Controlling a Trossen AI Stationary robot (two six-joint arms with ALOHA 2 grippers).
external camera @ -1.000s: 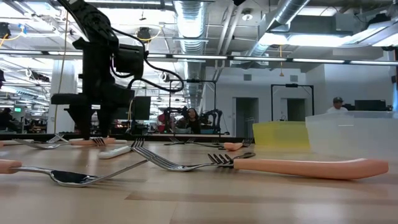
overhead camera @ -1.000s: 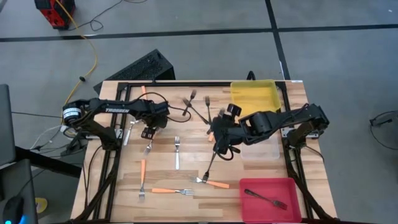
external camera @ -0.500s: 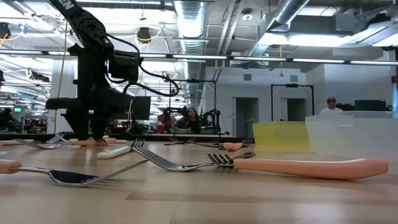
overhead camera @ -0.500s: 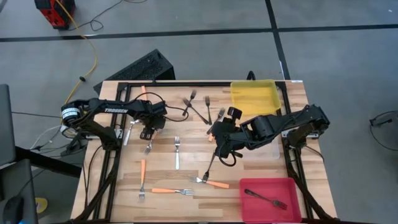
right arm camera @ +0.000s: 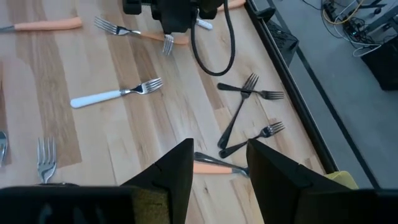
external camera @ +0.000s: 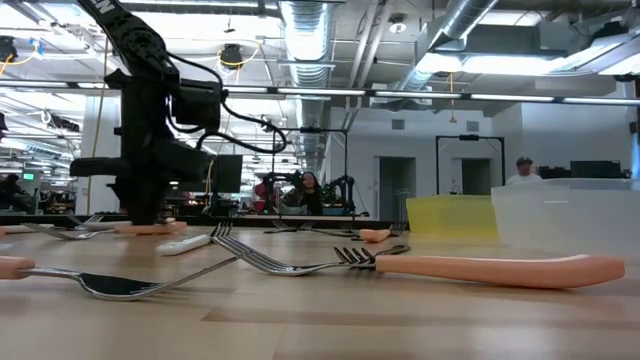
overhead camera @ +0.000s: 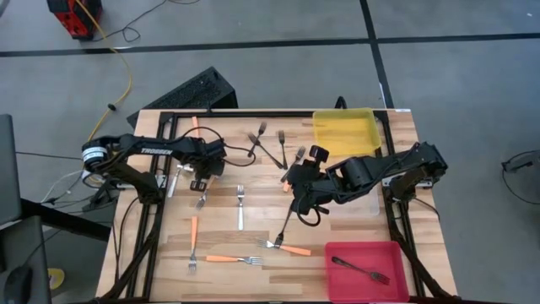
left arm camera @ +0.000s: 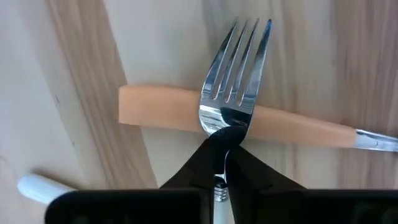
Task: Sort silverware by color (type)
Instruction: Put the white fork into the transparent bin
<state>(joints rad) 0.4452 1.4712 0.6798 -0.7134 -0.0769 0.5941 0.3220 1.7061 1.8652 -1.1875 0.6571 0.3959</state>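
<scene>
My left gripper (overhead camera: pixel 201 181) stands at the table's left, pointing down, shut on a silver fork with a white handle (left arm camera: pixel 233 68). The fork's tines lie across the handle of an orange-handled fork (left arm camera: pixel 292 127). In the low view the gripper (external camera: pixel 143 212) reaches down to the table top. My right gripper (overhead camera: pixel 295 199) hangs open above the table's middle, nothing between its fingers (right arm camera: pixel 217 171). More silverware lies spread about: dark forks (overhead camera: pixel 270 148), a white-handled fork (overhead camera: pixel 240 207), and orange-handled forks (overhead camera: pixel 228 259). My left gripper pinches the fork's narrow neck (left arm camera: pixel 222 132), just behind the tines, between its two fingertips (left arm camera: pixel 199 158). The fingers come from above, pointing down, and lie across the fork. The fork stays low, its tines resting on the orange handle and its white handle (left arm camera: pixel 220 194) running back between the fingers.
A yellow bin (overhead camera: pixel 346 131) stands at the far right, a clear bin (overhead camera: pixel 354 204) beside my right arm, and a red bin (overhead camera: pixel 367 268) at the near right with a dark fork (overhead camera: pixel 359 268) inside. Another white handle (left arm camera: pixel 37 185) lies close to my left gripper.
My left gripper has come down a little onto the table and shut on the fork's neck; its fingers stood apart a second ago. The fork has stayed lying across the orange handle.
</scene>
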